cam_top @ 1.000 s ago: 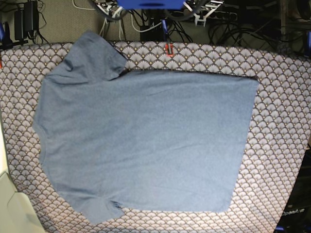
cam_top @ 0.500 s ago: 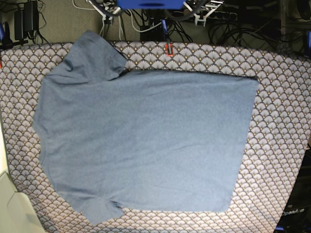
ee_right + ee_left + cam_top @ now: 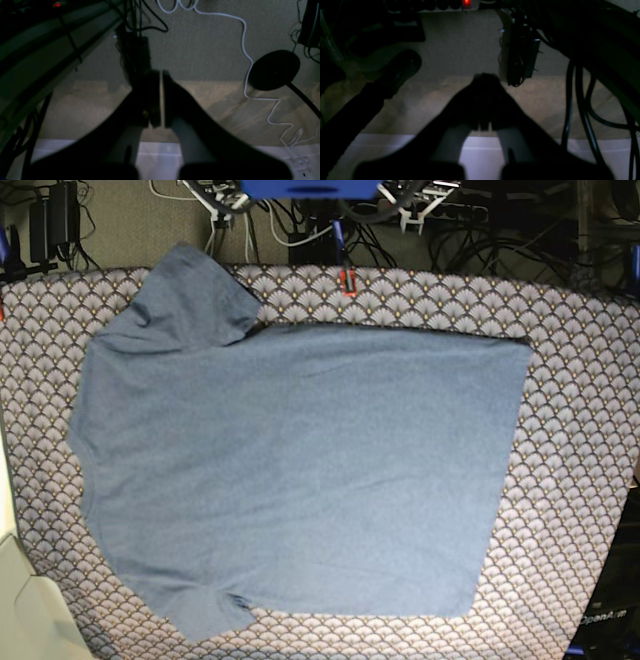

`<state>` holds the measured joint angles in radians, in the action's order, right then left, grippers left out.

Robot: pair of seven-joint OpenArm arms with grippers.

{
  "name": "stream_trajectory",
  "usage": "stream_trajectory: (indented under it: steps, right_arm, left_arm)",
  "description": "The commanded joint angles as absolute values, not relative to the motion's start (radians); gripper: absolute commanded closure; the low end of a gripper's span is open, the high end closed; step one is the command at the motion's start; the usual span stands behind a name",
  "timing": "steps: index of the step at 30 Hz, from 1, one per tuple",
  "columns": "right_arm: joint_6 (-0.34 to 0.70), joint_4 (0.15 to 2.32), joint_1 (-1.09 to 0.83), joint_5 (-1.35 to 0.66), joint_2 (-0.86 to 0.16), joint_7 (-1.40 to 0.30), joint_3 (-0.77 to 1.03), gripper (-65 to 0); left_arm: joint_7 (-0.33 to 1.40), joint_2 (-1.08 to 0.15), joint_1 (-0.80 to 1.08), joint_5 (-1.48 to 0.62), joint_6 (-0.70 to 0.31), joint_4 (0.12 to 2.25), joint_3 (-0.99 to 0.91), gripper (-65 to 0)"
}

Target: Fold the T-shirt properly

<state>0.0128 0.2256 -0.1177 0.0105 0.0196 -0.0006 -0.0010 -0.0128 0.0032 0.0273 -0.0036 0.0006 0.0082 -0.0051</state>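
The slate-blue T-shirt (image 3: pixel 300 470) lies spread flat, plain side up, on the scallop-patterned tablecloth (image 3: pixel 580 430). Its sleeves are at the left, one at the upper left (image 3: pixel 190 290) and one at the lower left (image 3: pixel 205 610), and its hem is at the right. Neither gripper is near it. In the left wrist view my left gripper (image 3: pixel 485 79) hangs shut and empty above the carpeted floor behind the table. My right gripper (image 3: pixel 161 75) in the right wrist view is shut too, with only a thin slit between its fingers and nothing held.
A red clip (image 3: pixel 348 280) sits at the table's far edge. Behind the table are cables, a power strip with a red light (image 3: pixel 466 2), a white cord (image 3: pixel 245 50) and a black round stand base (image 3: pixel 273 70). A cream object (image 3: pixel 20 600) is at the bottom left.
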Motion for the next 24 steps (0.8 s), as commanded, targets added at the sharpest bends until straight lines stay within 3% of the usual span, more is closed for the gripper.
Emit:
stream_trajectory:
  steps: [1,5,24]
  right_arm:
    - [0.005,0.243,-0.139,0.005,0.022,0.001,-0.001,0.0]
    - [0.005,0.386,-0.220,0.005,0.022,-0.001,-0.001,0.0]
    - [0.005,1.018,-0.611,0.007,-0.030,-0.007,-0.071,0.0]
  left_arm:
    - [-0.036,0.004,0.051,-0.001,0.004,0.013,-0.007,-0.3]
    - [-0.105,-0.002,0.154,-0.001,0.004,0.143,-0.007,-0.3]
    - [-0.107,-0.074,0.532,-0.002,0.004,0.783,-0.008,-0.3]
